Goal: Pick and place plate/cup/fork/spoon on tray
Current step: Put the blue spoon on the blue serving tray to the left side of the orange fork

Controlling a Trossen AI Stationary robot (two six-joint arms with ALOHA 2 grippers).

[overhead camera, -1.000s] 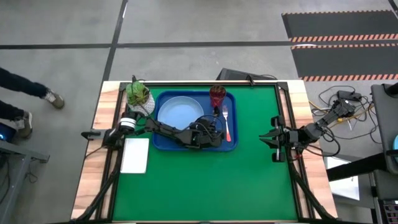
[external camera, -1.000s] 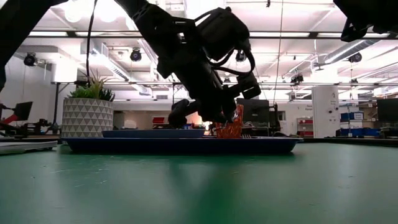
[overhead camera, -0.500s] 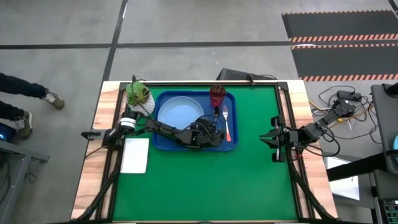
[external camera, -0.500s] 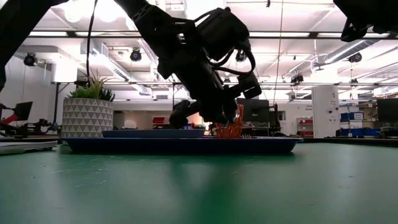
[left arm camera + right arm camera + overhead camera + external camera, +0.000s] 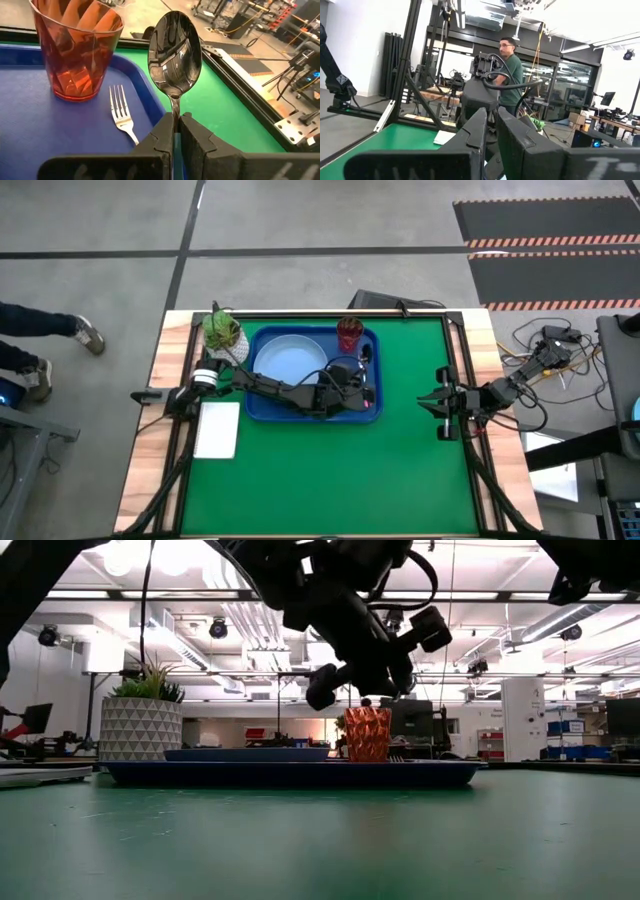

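Note:
My left gripper (image 5: 176,120) hovers over the right part of the dark-blue tray (image 5: 262,412), shut on the spoon (image 5: 175,50). The spoon's silver bowl sticks out past the fingertips; its handle is hidden between them. Under it the fork (image 5: 120,107) lies flat on the tray floor. Beside the fork stands the reddish cup (image 5: 77,50) (image 5: 350,332), upright at the tray's far right corner. The light-blue plate (image 5: 290,362) lies flat in the tray's left half. My right gripper (image 5: 440,402) waits at the table's right side, shut, with nothing in it. My left gripper pinches the spoon's thin neck (image 5: 175,106), just behind the bowl, between its two fingers. The spoon lies along the fingers and points forward, away from the wrist. It is lifted clear of the tray, its bowl over the fork and next to the cup.
A white pot with a green plant (image 5: 222,332) stands at the tray's far left corner. A white sheet (image 5: 218,430) lies at the table's left edge. The green mat (image 5: 330,470) spreads bare in front of the tray. A person (image 5: 510,65) stands beyond the table.
My left gripper has risen from low over the tray floor and shifted a little toward the cup, staying shut. In the low view it no longer covers the cup, which now shows whole.

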